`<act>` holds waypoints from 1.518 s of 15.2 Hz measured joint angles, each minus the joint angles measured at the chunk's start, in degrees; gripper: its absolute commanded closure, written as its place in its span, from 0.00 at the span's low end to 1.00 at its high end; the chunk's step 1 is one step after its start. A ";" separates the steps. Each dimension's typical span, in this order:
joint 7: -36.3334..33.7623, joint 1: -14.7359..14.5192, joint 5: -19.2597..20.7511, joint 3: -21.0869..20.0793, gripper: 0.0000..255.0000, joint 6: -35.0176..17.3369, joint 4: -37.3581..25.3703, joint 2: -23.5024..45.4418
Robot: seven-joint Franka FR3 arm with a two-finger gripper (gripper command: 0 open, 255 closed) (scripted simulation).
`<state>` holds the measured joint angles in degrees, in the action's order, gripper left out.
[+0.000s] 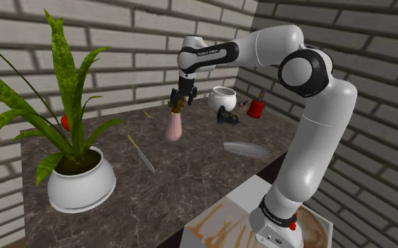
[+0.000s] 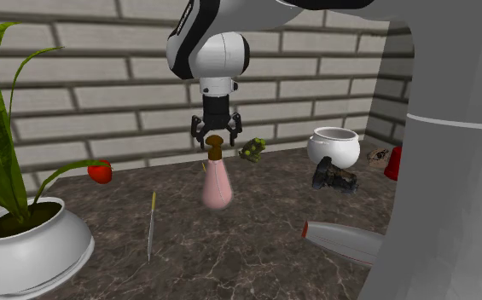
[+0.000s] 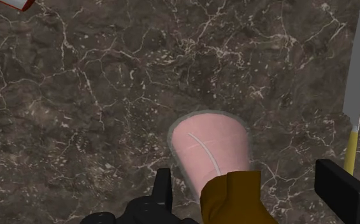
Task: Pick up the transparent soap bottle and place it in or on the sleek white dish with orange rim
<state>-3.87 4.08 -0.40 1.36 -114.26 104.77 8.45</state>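
Black gripper [image 2: 216, 139] over clear soap bottle [image 2: 217, 186], pink liquid, brown cap. Bottle upright mid-table [image 2: 256, 251], nearer back edge. Fingers [image 3: 344, 188] spread wide, cap btwn them, untouched.

The shoulder view looks down from beside the stand [image 1: 222, 222] across the counter [image 1: 190, 183] toward the brick wall [image 1: 120, 49]. The second exterior view faces much the same way but sits lower and nearer, with the arm [image 2: 452, 170] looming at its right edge; both share the plant [image 1: 70, 127], knife [image 1: 142, 156], bottle [image 1: 174, 127] and bowl [image 1: 222, 97]. The wrist view looks steeply down on the bottle from close above.
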 measured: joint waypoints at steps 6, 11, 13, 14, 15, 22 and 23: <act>0.00 0.00 0.00 0.00 1.00 -0.01 0.00 0.00; 0.00 0.00 0.00 0.00 1.00 -0.02 0.01 -0.01; 0.02 0.01 0.00 0.01 1.00 0.33 -0.25 -0.07; -0.03 -0.02 0.01 -0.01 1.00 0.81 -0.51 -0.27; -0.05 -0.02 0.01 -0.01 1.00 1.42 -1.08 -0.32; -0.05 0.00 0.05 0.01 1.00 6.53 -5.25 -1.27; -0.05 0.00 0.04 0.01 1.00 7.06 -5.88 -1.17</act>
<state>-3.92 4.08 -0.35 1.36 -107.20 98.88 7.28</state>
